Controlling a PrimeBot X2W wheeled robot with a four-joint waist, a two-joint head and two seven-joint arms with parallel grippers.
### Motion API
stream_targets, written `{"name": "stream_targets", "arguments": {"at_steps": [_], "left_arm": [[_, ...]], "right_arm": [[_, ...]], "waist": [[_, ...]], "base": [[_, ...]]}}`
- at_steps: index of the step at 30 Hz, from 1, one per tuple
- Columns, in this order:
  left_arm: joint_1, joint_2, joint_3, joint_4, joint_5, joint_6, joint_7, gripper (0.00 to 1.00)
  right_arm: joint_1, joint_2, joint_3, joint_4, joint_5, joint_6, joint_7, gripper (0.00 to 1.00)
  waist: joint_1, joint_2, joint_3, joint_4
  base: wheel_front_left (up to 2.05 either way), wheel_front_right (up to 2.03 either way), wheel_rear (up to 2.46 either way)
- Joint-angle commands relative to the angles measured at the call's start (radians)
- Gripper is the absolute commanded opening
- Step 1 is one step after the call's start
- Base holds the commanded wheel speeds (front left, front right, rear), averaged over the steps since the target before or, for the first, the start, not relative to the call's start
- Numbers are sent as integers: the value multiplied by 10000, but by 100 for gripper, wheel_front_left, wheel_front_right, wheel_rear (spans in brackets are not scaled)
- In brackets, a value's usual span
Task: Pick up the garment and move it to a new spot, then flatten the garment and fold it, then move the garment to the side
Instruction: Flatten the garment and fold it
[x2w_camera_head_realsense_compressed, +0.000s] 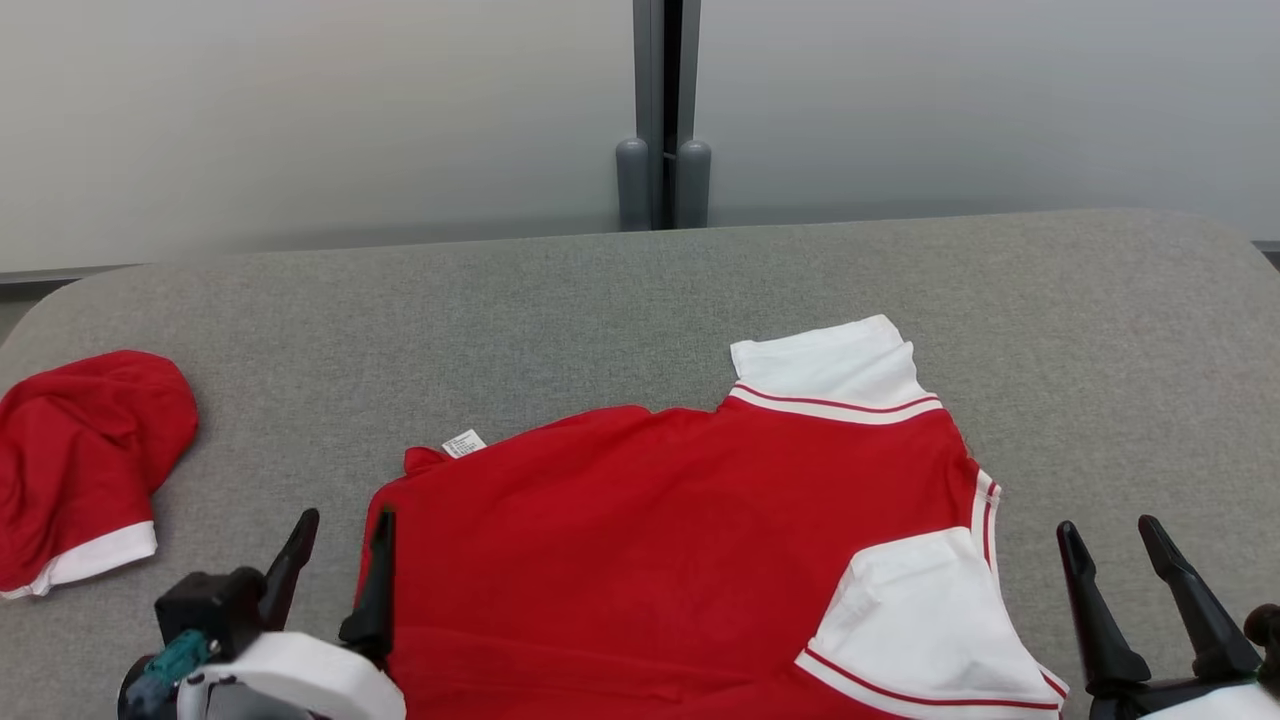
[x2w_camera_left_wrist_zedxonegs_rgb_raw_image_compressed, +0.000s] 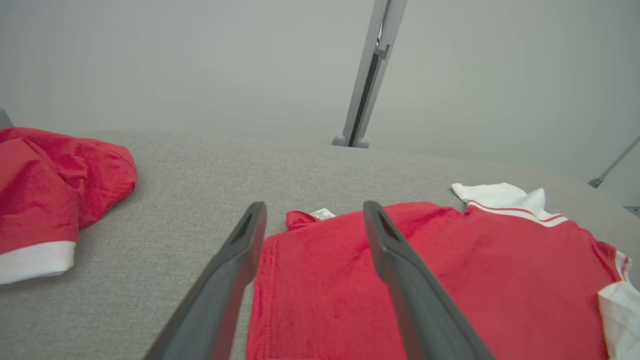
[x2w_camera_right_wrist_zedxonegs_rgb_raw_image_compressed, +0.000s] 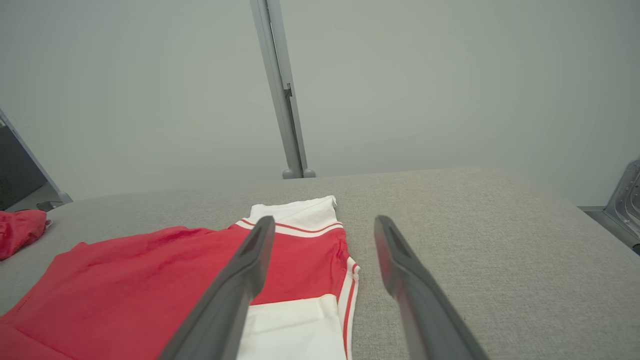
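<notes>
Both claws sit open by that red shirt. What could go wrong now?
The red shirt with white sleeves has a flipped corner by its white label; folding could trap that wrinkle. The open left gripper straddles the hem and might drag it. Moved left, it could hit the crumpled red garment.

A gray fabric-covered table with rounded corners spans the scene. At the table's left edge lies a crumpled red cloth bundle with a white band along its near end. Behind the table's far edge, near the middle, a gray upright post stands with two rounded gray feet at its base. Pale frosted wall panels run along behind the table on both sides of the post. Past the table's right end, a silvery metal part shows at the edge.
</notes>
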Motion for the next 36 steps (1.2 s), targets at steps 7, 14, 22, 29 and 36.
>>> {"name": "stream_targets", "arguments": {"at_steps": [7, 14, 22, 29, 36], "left_arm": [[-2054, -138, -148, 1505, -425, -628, 580, 100], [-4417, -210, -175, 4928, -1056, -1540, 1445, 100], [-5540, -266, -212, 7042, -1620, -2116, 2277, 0], [-6056, -159, -400, 7408, -1536, -2371, 1858, 0], [-6452, -215, -391, 7312, -1488, -2399, 1107, 0]], "right_arm": [[-492, -47, 236, -18, 133, -4, 14, 100], [-1076, -109, 481, 256, 242, -4, -234, 100], [-1300, -116, 524, 550, 283, -4, -424, 100], [-1569, -195, 212, 776, 331, -4, -494, 100], [-2634, -789, -134, 1708, 774, -2, -566, 100]], "waist": [[0, 0, 755, -262], [0, 0, 1558, -670], [0, 0, 1826, -766], [0, 0, 1802, -721], [0, 0, 1960, -552]], "base": [[0, 0, 0], [0, 0, 0], [0, 0, 0], [0, 0, 0], [0, 0, 0]]}}
